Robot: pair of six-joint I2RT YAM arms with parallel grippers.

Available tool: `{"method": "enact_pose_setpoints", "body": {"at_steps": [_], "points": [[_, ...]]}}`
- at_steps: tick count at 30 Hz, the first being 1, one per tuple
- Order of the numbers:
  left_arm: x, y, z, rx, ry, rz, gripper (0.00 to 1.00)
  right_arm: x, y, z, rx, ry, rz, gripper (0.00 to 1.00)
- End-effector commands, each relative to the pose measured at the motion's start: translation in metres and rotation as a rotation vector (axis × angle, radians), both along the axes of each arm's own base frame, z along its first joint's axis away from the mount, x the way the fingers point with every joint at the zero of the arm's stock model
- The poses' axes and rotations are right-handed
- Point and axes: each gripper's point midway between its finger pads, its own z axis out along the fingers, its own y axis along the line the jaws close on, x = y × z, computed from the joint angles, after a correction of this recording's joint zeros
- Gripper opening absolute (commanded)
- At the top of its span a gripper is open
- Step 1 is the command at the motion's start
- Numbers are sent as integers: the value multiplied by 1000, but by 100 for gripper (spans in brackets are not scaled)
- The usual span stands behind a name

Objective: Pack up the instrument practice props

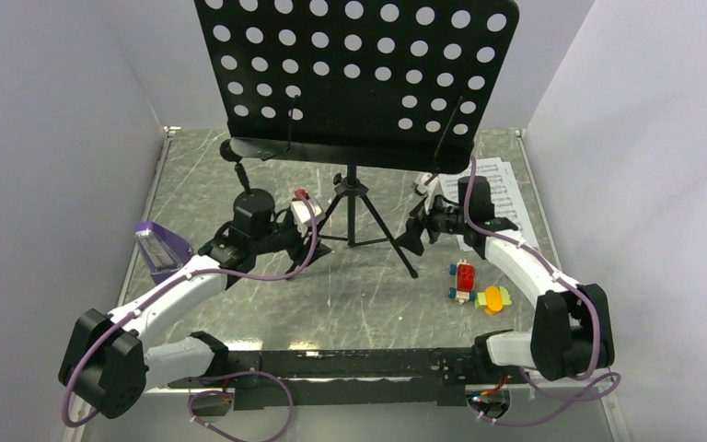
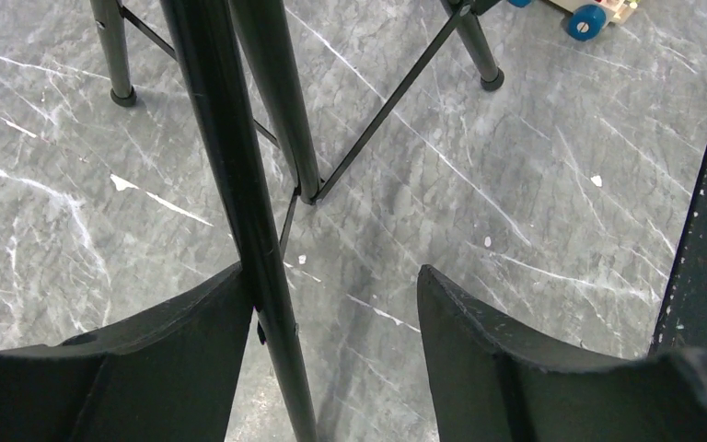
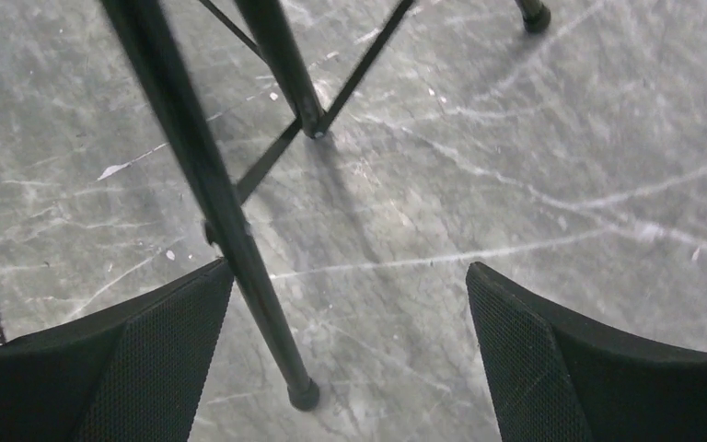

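No text, label, brand, number or sign can be read in any view. Printed lines are seen on the white sheet-music pages (image 1: pixel 504 184) lying near the far right corner of the table (image 1: pixel 368 295), but they are too small to be made out.

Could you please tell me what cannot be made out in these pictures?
Top view: sheet-music pages partly behind the music stand desk; metronome partly under the left arm.
Left wrist view: toy blocks cut off by the top edge.
Both wrist views: tripod legs run out of frame.
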Motion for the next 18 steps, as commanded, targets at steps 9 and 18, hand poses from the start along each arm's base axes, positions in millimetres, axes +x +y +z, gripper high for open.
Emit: {"method": "enact_pose_setpoints", "body": {"at_steps": [9, 18], "points": [[-13, 15, 3, -10, 14, 1, 70, -29, -21, 3, 140, 190, -42, 100], [-21, 38, -10, 39, 22, 33, 72, -27, -58, 0, 224, 309, -240, 100]]}}
